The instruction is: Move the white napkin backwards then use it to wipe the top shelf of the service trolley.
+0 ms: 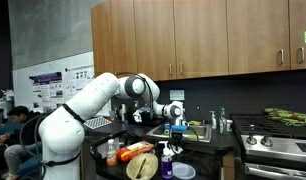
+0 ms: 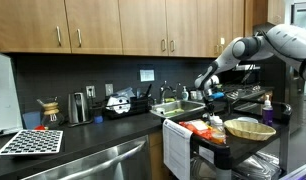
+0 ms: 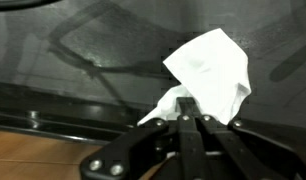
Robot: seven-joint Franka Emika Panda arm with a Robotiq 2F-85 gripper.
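Between the tips of the gripper (image 3: 193, 114), in the wrist view, sits the white napkin (image 3: 213, 70). The two fingers are pressed together on its lower edge, and the rest of the cloth stands out beyond them in a crumpled peak. Beyond gripper and napkin spreads the dark top shelf of the trolley (image 3: 93, 45), crossed by shadows of the arm (whether the napkin rests on that surface or hangs just above it cannot be told). Off to one side of the gripper runs the shelf's black rail (image 3: 53, 115), and a strip of wooden cabinet front (image 3: 33, 150) shows under it.

In an exterior view the white arm (image 1: 93, 100) reaches across from its base to the gripper (image 1: 176, 122), which points downward. The napkin is too small to make out here. Lower than the gripper and nearer the camera stand an orange bottle (image 1: 111, 152), a woven disc (image 1: 141, 165) and a dark bottle (image 1: 168, 160). Wooden cabinets (image 1: 193, 35) hang above it.

In an exterior view the arm (image 2: 238, 50) comes down to the gripper (image 2: 206, 96), which hangs close beside the sink end of the dark worktop (image 2: 93, 125). A white towel (image 2: 176, 148) hangs below the gripper. Again the napkin cannot be picked out.
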